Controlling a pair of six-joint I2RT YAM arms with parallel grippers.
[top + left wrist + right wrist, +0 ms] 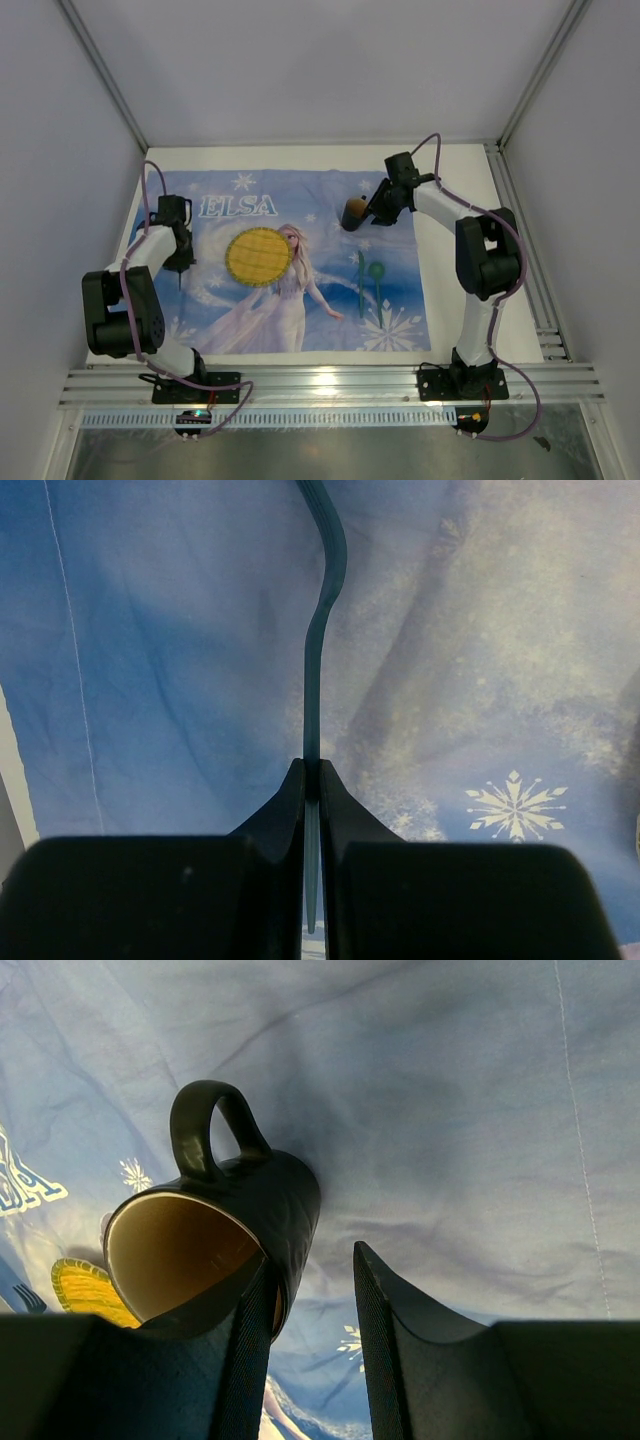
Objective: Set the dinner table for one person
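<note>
Left gripper [312, 768]: jaws clamped hard on a thin teal utensil [314, 680], handle pinched edge-on, shaft running out ahead of the fingertips over the blue cloth [150, 630]. Which kind of utensil I cannot tell, as its head is out of shot. The yellow plate [258, 256] lies off to this gripper's right, apart from it. The dinner table [300, 158] sits below both grippers under the cloth, with a bare white strip past the cloth's far edge

Right gripper [312, 1252]: jaws partly apart. A black mug [250, 1190] stands upright ahead of it, mouth up. The rim is against one finger, and cloth shows between the mug wall and the other finger [400, 1360]. Held or only standing, cannot tell

Judgement: the step in hand looks like laying the utensil beside the plate. Lower slowly until the shaft rests flat on the cloth, parallel to the plate's edge, near but not touching, and open only once it is supported. The thin handle could twist in the pinch
</note>
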